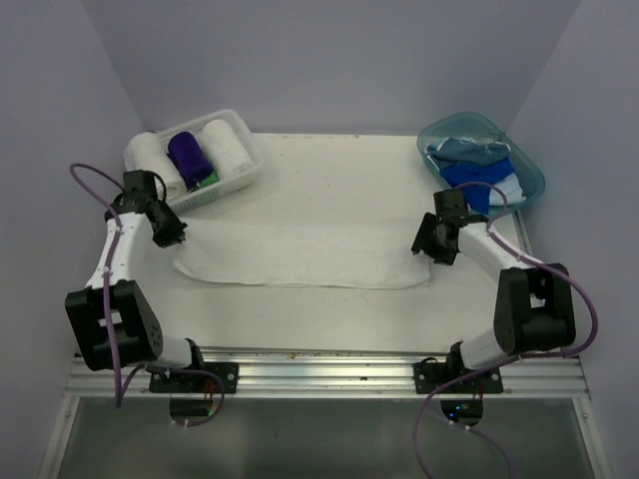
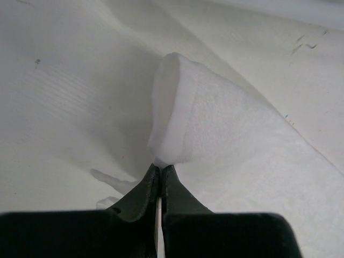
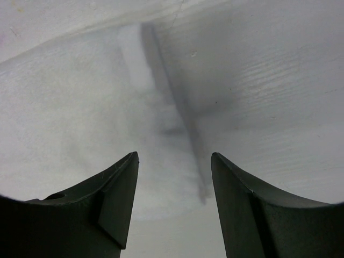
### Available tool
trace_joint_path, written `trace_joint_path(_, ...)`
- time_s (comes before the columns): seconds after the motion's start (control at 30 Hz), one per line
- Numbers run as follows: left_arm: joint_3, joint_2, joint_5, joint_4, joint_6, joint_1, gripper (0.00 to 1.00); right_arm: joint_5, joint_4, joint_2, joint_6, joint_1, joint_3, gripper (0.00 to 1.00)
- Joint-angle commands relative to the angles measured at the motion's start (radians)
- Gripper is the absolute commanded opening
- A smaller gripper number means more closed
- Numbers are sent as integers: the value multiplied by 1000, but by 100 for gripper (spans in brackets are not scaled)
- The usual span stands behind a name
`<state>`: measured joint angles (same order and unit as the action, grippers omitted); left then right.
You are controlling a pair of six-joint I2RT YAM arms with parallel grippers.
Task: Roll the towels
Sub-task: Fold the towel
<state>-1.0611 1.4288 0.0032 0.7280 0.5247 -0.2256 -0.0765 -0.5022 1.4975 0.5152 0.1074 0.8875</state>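
Rolling barely begun on one towel | basket (image 1: 250,168): rolled towels (image 1: 190,155) stowed, white and purple, done | left gripper (image 2: 160,170) clenched on the left end of the white towel (image 1: 300,257), flat and unrolled on the table (image 1: 329,180) | right gripper (image 3: 174,157) spread above its right end, grasping nothing | tub (image 1: 535,182): blue towels (image 1: 477,168) loose, judged left to do

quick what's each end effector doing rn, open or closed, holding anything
Left end effector: closed, pinching a fold of the white towel.
Right end effector: open, holding nothing, at the towel's other end.
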Motion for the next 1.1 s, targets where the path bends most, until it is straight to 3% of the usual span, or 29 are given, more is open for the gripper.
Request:
trace_joint_path(0.0, -75, -48, 17, 47, -38, -15, 0, -66, -22, -19, -23, 6, 44, 60)
trace_joint_path(0.2, -184, -84, 41, 89, -81, -15, 0, 3, 14, 9, -32, 9, 25, 51)
trace_joint_path(0.43, -240, -93, 132, 100, -77, 18, 0, 136, 122, 59, -32, 86, 13, 50)
trace_joint_path(0.5, -249, -96, 141, 93, -59, 61, 0, 127, 123, 119, -27, 95, 19, 35)
trace_joint_path(0.57, -258, -94, 133, 88, -39, 121, 0, 124, 128, 147, -20, 97, 22, 26)
trace_joint_path(0.8, -310, -82, 162, 59, 34, 261, 0, 116, 117, 167, -29, 98, 10, 26)
trace_joint_path(1.07, -324, -54, 189, 8, 95, 382, 0, 40, 96, 61, -14, 104, -16, 28)
